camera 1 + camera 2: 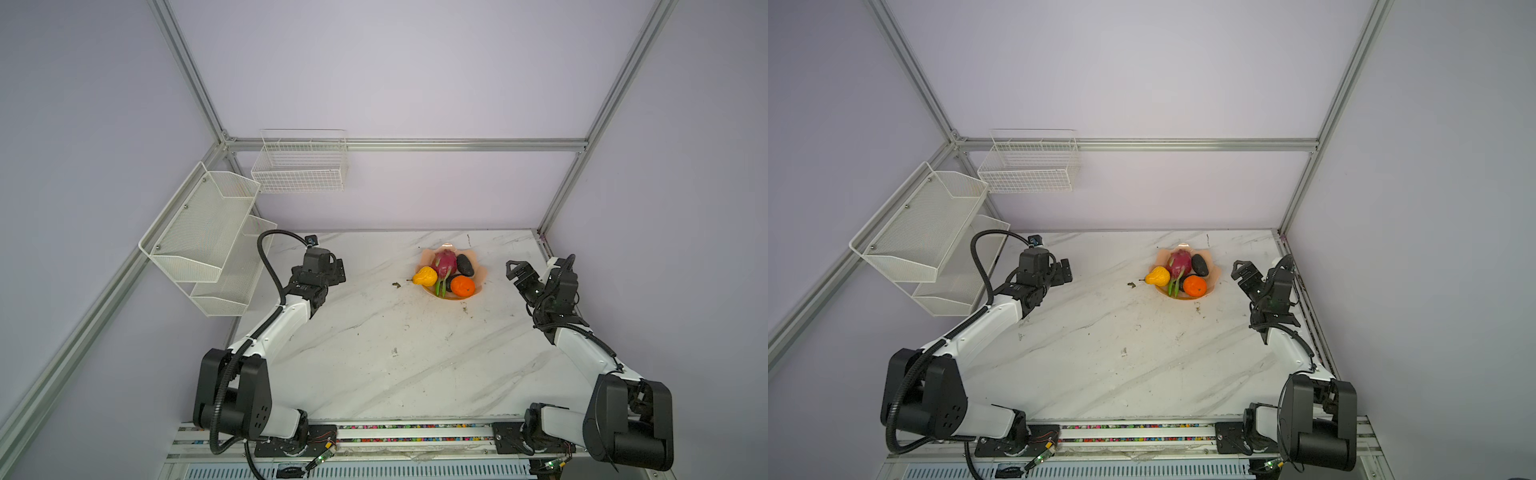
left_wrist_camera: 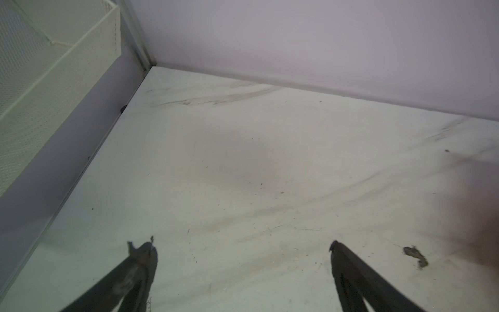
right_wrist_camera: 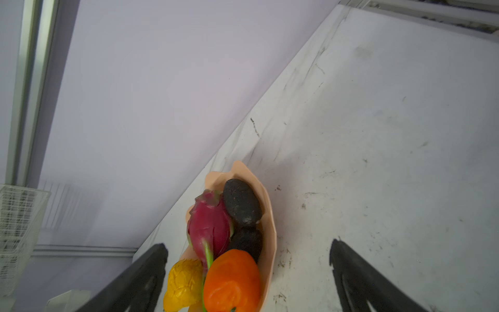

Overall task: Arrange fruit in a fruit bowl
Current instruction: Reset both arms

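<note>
Where the fruit bowl (image 1: 482, 273) sits near the table's (image 1: 374, 332) back, it holds dragon fruit (image 1: 443, 262), pear (image 1: 425, 276), orange (image 1: 462, 286) and two black ovals (image 1: 465, 264); my right gripper (image 3: 248, 244) hovers near it, spread wide, empty; my left gripper (image 2: 242, 244), likewise spread and empty, hangs well apart.

Second black oval (image 3: 247, 240) mostly hidden behind orange (image 3: 232, 281), dragon fruit (image 3: 209, 227); orange, bowl (image 3: 270, 243) cut by frame edge, right wrist view.
</note>
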